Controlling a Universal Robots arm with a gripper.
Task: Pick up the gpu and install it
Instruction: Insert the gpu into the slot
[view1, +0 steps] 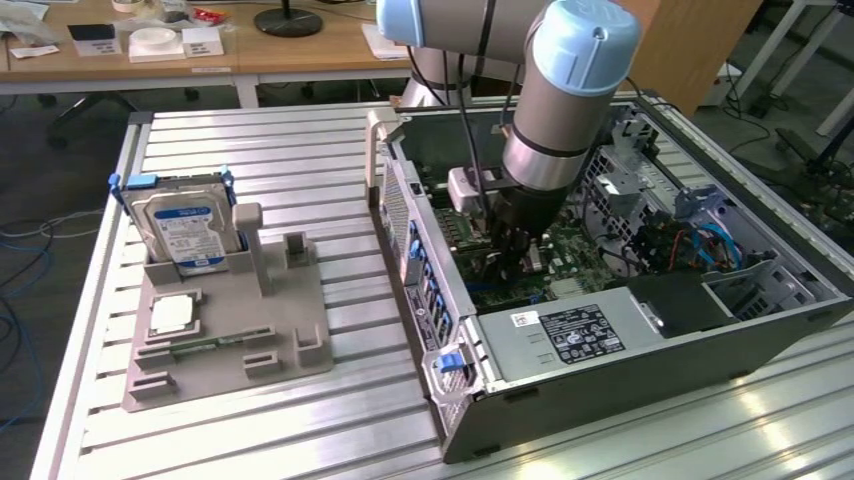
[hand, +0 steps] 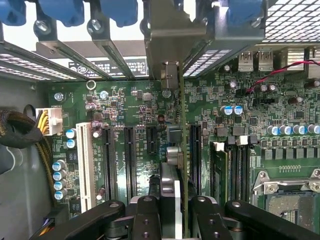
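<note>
Claw apparently gripping thin flat gpu, over green motherboard

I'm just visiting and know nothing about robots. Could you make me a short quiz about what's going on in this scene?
1. True or false: the gripper is inside the open computer case.
2. What does it hold? A) hard drive B) gpu C) cable
3. Fill in: the hard drive stands upright in the grey ____ on the table.

Key:
1. True.
2. B: the gpu stands on edge between the fingers, over the motherboard slots.
3. Holder.
</note>
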